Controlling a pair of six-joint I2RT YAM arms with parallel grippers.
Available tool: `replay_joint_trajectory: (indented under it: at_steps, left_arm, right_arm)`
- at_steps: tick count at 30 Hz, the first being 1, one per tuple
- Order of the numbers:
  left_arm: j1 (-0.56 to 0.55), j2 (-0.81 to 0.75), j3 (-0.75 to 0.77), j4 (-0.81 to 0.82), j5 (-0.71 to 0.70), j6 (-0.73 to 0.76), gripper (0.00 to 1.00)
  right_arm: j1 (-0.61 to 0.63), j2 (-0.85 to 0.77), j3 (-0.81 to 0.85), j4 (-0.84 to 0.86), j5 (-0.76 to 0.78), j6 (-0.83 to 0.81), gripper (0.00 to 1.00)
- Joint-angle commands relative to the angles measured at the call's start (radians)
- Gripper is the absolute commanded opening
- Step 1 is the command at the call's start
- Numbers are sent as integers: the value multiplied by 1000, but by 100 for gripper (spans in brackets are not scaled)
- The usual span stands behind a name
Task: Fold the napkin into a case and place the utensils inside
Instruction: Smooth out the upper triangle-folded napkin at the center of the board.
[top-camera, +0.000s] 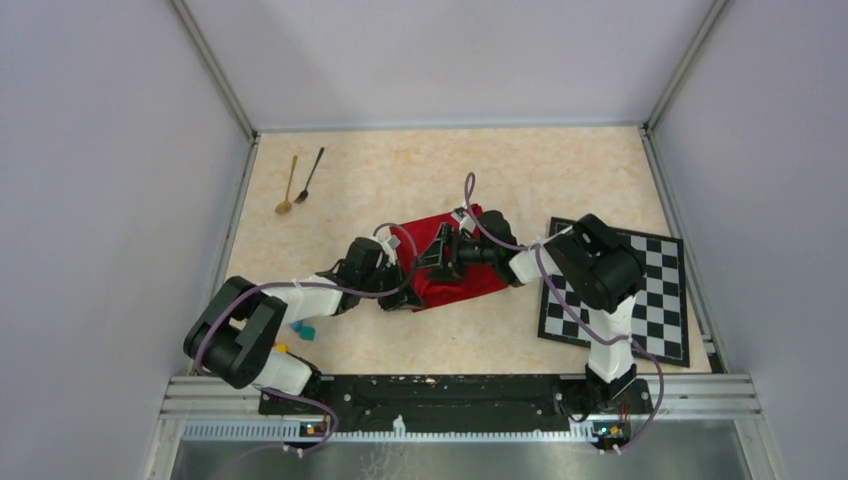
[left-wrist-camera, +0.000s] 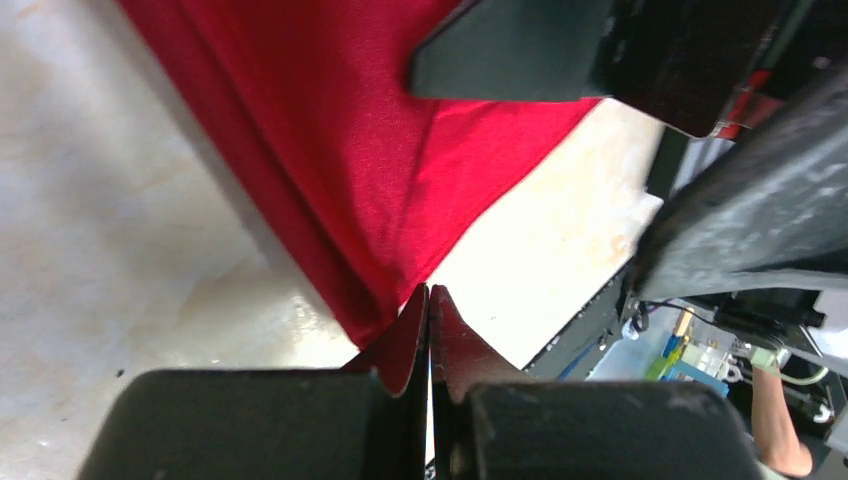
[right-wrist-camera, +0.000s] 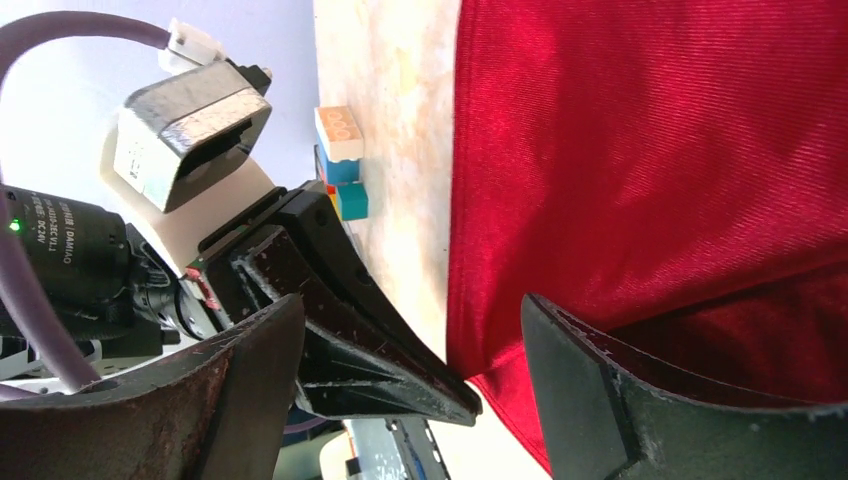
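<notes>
Where left claw (left-wrist-camera: 430, 292) pinches, napkin (left-wrist-camera: 380, 150) ends.

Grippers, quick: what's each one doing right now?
Left gripper: closed on a napkin corner.
Right gripper: open, holding nothing.

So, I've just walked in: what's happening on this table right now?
Both arms are working on the red napkin in the middle of the table. The left gripper is shut on a corner of it. The right gripper is open at the cloth's edge, gripping nothing. The napkin is not yet a case. The gold spoon and black spoon lie side by side at the far left, away from both grippers.
</notes>
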Motion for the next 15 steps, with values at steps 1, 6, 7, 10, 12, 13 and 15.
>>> replay_joint_trajectory:
  at_steps: [1,6,7,10,12,13,15]
  left_arm:
    - [-7,24,-20,20,-69,-29,0]
    - [-8,30,-22,-53,-134,-36,0]
    - [-8,31,-25,-57,-137,-38,0]
    - [-8,34,-36,-55,-137,-46,0]
    - [-8,34,-45,-52,-140,-49,0]
    - [-8,33,-48,-48,-138,-51,0]
    - [-8,32,-52,-44,-135,-52,0]
  right_arm:
    - [2,30,9,51,5,-24,78]
    - [-22,65,27,41,-14,-55,77]
    - [-31,71,31,41,-20,-61,77]
    - [-57,90,45,37,-48,-82,76]
    - [-77,104,58,33,-70,-93,76]
    - [-86,110,65,30,-82,-99,76]
    - [-107,118,78,12,-95,-115,76]
